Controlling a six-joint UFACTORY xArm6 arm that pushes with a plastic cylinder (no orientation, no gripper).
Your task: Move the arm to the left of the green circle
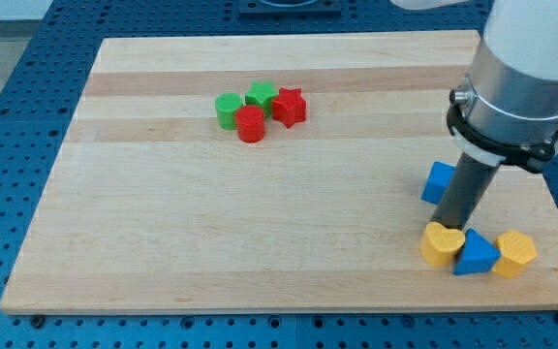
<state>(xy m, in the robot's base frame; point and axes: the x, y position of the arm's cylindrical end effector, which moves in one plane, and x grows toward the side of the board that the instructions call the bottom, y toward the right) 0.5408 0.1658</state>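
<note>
The green circle (pixel 227 110) sits near the view's top, left of centre, in a tight cluster with a green star-like block (pixel 261 95), a red circle (pixel 251 124) and a red star (pixel 290 107). My tip (pixel 450 228) is far off at the view's lower right, right above the yellow heart (pixel 442 244) and just below-right of a blue block (pixel 439 181). A blue triangle (pixel 476 254) and a yellow hexagon (pixel 515 253) lie just right of the heart.
The wooden board (pixel 211 223) lies on a blue perforated table (pixel 8 116). The arm's grey body (pixel 521 78) hangs over the board's right side and hides part of it.
</note>
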